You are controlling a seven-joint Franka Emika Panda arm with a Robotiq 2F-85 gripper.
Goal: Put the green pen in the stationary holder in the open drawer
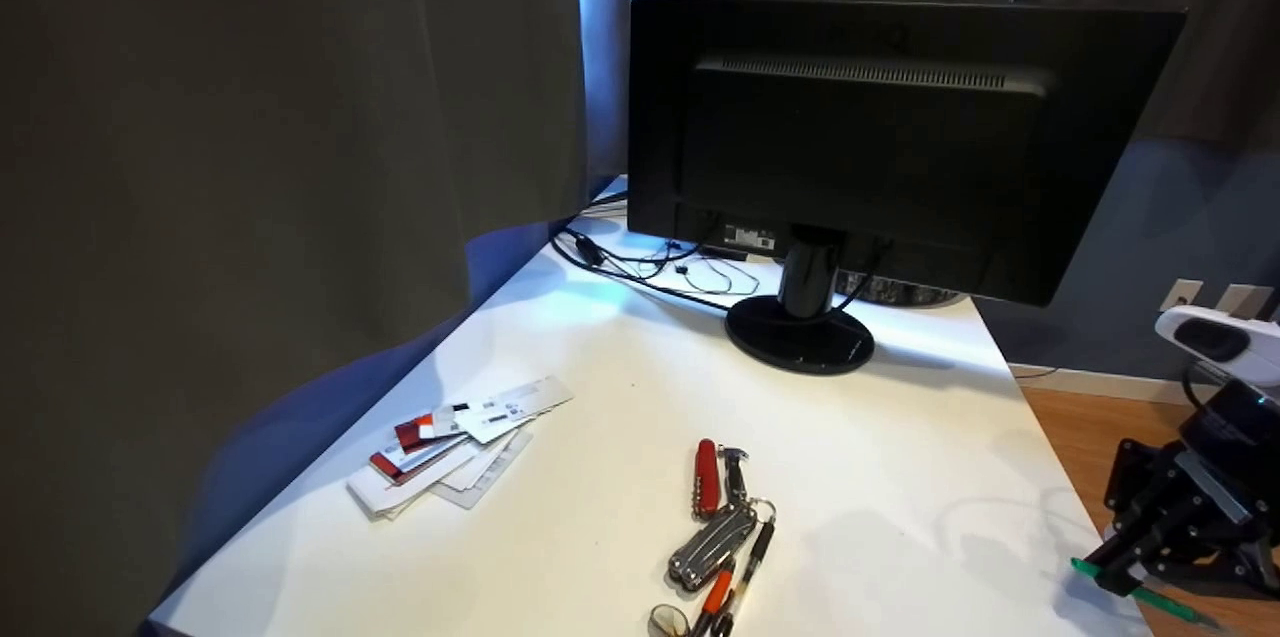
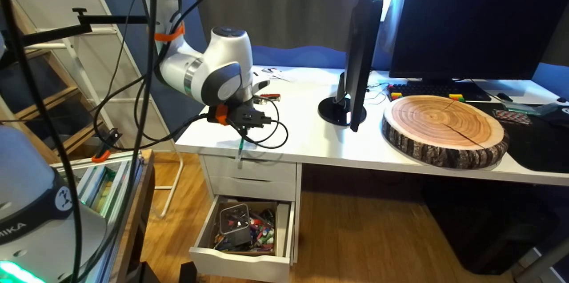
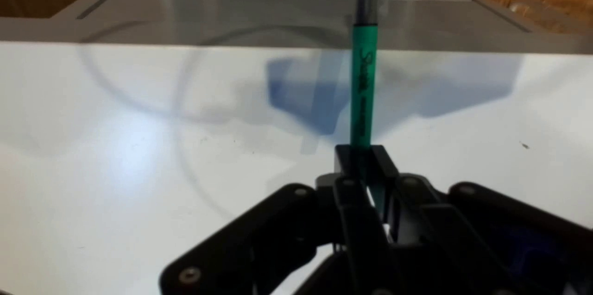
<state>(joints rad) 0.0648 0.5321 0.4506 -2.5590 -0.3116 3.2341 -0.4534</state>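
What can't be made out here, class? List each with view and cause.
Wrist view: slim green pen: finer print blurred, gripped part partly hidden by the black jointed gripper.
In an exterior view: round, dark-rimmed object, cut off by the bottom edge.
In an exterior view: multicoloured jumble in the open white drawer, too small to name.

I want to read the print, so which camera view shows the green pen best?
The wrist view: the green pen appears largest there, dark lettering facing the camera, though blurred; its far end reaches the picture's top edge. In both exterior views it is small and partly hidden at the jaws, with no lettering discernible.
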